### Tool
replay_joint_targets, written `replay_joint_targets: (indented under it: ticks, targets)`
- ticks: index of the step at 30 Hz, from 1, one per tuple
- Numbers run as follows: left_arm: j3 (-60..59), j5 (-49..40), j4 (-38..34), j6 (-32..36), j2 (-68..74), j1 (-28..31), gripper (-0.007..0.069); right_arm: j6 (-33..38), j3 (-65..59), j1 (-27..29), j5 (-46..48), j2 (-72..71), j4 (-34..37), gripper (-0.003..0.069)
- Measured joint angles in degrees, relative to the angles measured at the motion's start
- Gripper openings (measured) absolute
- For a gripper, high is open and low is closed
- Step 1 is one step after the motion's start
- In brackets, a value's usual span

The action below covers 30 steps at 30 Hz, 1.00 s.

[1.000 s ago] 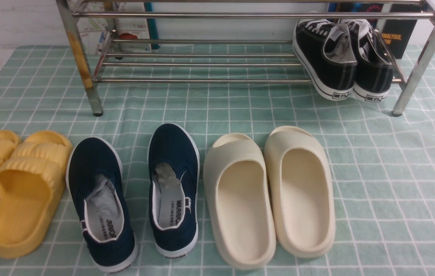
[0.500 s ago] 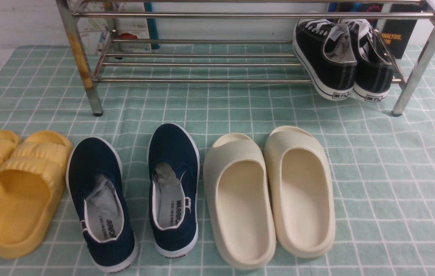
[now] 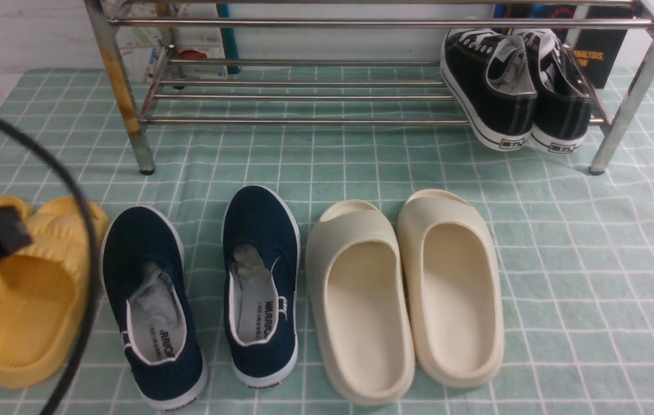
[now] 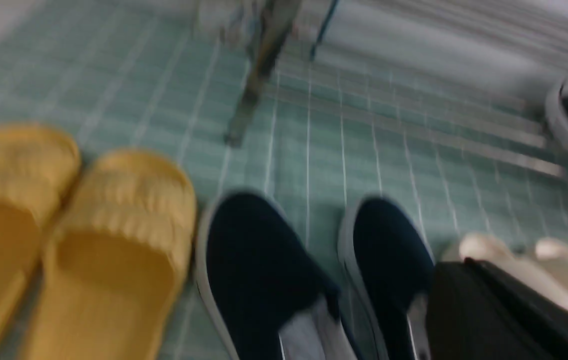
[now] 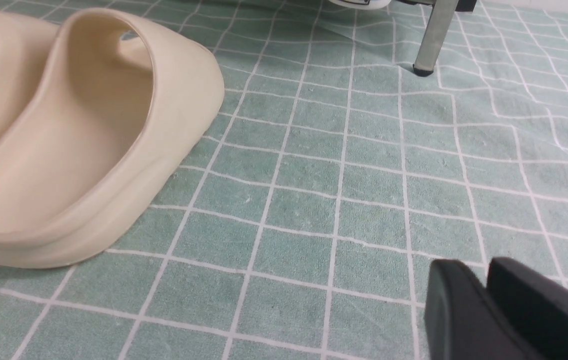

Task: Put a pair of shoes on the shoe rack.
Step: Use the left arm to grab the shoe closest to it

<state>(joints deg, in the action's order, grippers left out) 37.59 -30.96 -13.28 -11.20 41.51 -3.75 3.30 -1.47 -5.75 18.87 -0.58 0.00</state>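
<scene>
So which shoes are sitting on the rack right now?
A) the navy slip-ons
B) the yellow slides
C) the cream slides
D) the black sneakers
D: the black sneakers rest on the rack, on its lower rails at the right end.

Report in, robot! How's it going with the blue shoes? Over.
Left gripper shut, empty. Right gripper empty, open or shut unclear. Navy shoes on cloth, untouched. Black sneakers on rack, right end.

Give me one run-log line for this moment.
pair of shoes: on cloth, untouched | shoe rack: holds black sneakers | left gripper: shut, empty
</scene>
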Motion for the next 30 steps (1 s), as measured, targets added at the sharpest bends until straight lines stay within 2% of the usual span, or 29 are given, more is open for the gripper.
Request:
replay_joint_targets:
  ticks: [1,2,5,9,15,18,20,22,23,24,25,26,30]
  targets:
    - [2.23,-5.4,-6.77,4.74,5.89,0.0,-0.0013,0.0,0.0,0.0,0.0,0.0,0.0,0.0131]
    - [3.72,-8.6,-10.08,7.91,9.46,0.0,-0.0013,0.0,0.0,0.0,0.0,0.0,0.0,0.0131]
    - [7.69,-15.56,-15.89,15.15,17.84,0.0,-0.0013,0.0,0.0,0.0,0.0,0.0,0.0,0.0132]
    - [9.79,-16.79,-16.72,16.4,21.83,0.0,-0.0013,0.0,0.0,0.0,0.0,0.0,0.0,0.0139]
    - [11.16,-16.7,-14.14,11.2,24.92,-0.12,-0.0013,0.0,0.0,0.0,0.0,0.0,0.0,0.0148]
    - [12.0,-17.69,-12.56,9.54,25.85,-1.77,-0.0013,0.0,0.0,0.0,0.0,0.0,0.0,0.0151]
    - [13.0,-18.07,-9.51,6.71,26.71,-4.92,-0.0013,0.0,0.0,0.0,0.0,0.0,0.0,0.0153]
    - [13.74,-18.32,-5.85,2.3,27.84,-7.42,-0.0013,0.0,0.0,0.0,0.0,0.0,0.0,0.0155]
    - [14.31,-18.43,-0.56,-2.76,29.59,-9.61,-0.0013,0.0,0.0,0.0,0.0,0.0,0.0,0.0157]
    - [14.45,-18.43,0.62,-4.13,30.05,-9.81,-0.0013,0.0,0.0,0.0,0.0,0.0,0.0,0.0157]
    - [14.58,-18.04,5.01,-9.39,31.87,-10.87,-0.0013,0.0,0.0,0.0,0.0,0.0,0.0,0.016]
    - [14.62,-17.85,6.46,-11.66,32.54,-11.03,-0.0011,0.0,0.0,0.0,0.0,0.0,0.0,0.0161]
    - [14.62,-16.15,13.28,-18.36,35.89,-11.32,0.0064,0.0,0.0,0.0,0.0,0.0,0.0,0.0165]
